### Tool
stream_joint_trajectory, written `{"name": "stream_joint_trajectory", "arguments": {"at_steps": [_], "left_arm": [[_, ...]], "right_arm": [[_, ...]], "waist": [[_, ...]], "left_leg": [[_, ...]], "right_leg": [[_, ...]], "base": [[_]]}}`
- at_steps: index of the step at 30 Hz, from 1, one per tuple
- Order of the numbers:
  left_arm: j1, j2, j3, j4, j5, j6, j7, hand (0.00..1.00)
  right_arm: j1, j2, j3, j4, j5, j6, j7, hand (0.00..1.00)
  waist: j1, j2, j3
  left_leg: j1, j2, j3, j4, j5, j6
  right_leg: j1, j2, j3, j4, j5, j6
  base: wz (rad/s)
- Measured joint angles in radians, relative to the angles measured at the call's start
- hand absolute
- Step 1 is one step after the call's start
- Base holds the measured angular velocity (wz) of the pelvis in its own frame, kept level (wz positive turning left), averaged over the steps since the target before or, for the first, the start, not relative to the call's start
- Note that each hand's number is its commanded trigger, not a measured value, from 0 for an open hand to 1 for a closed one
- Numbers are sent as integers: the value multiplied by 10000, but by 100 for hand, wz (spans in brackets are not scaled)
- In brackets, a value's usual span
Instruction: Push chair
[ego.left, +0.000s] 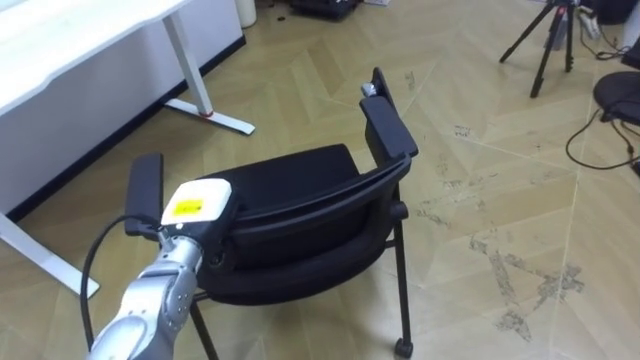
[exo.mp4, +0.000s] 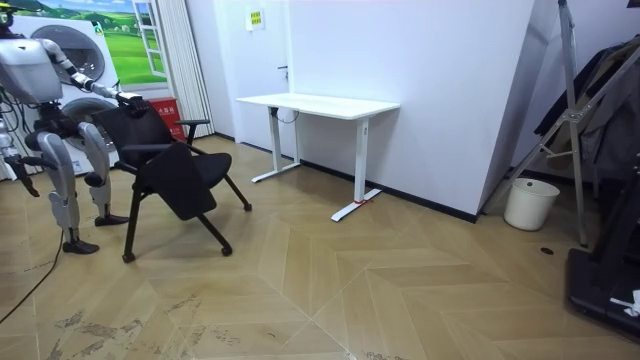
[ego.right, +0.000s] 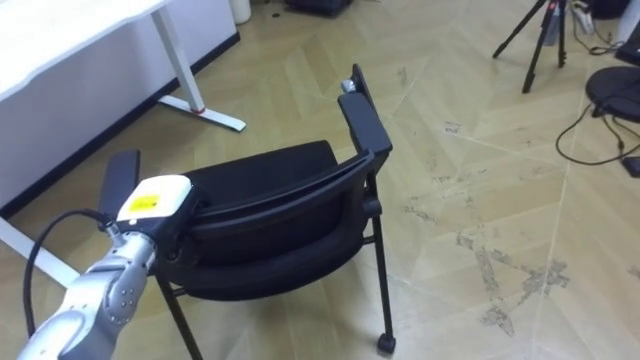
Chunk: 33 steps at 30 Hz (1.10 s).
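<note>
Left eye view — one chair (ego.left: 292, 182), one robot hand (ego.left: 197, 206)

This is a robotics test lab laid out like a plain office. White partition walls (exo.mp4: 430, 90) enclose a herringbone wood floor (exo.mp4: 400, 290) that is scuffed and marked in places. The furniture is sparse: one white surface (exo.mp4: 318, 103) on slim metal legs and a black chair (exo.mp4: 165, 165) with armrests. Recording gear stands about, including a black tripod (ego.left: 545, 40), loose cables (ego.left: 570, 148) on the floor and a tall dark stand (exo.mp4: 575, 120) at the room view's right. A printed scene of green hills (exo.mp4: 130, 40) hangs on the far wall. A white bin (exo.mp4: 530, 203) sits by the partition.
</note>
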Motion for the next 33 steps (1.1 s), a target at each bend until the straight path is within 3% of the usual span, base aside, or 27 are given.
{"name": "stream_joint_trajectory", "arguments": {"at_steps": [10, 19, 24, 27, 33], "left_arm": [[148, 14, -5, -3, -1, -123, 364, 100], [271, 59, 3, -4, -10, -202, 673, 100], [265, 180, 20, -135, -40, -203, 666, 100], [274, 255, 7, -233, -32, -203, 637, 100], [309, 401, -2, -480, -24, -197, 572, 100]], "right_arm": [[6, 0, -34, -196, 313, -77, 56, 0], [6, -64, -1324, -987, 307, -212, -1173, 0], [10, -261, -1943, -2946, 362, -220, -2241, 0], [-34, -473, -1969, -4344, 354, -332, -2843, 0], [182, -475, -1943, -7258, 16, -470, -4053, 0]], "waist": [[-24, 22, -14], [-99, 13, -15], [-110, -40, -30], [-110, -144, -44], [-74, -236, -49]], "left_leg": [[-1, 0, -7, -14, 0, 0], [-26, -1, -4, 7, 0, 0], [-167, -1, 5, 43, 2, 2], [-208, 0, 4, 86, 9, 6], [-374, 0, 14, 180, 9, 6]], "right_leg": [[12, 2, -5, -13, 1, 0], [63, 3, -2, 1, 0, 1], [-164, -5, 26, 206, -54, 4], [-186, -5, 28, 207, -54, 2], [-326, -22, 30, 206, -51, 1]], "base": [[0], [0], [0], [0], [0]]}}
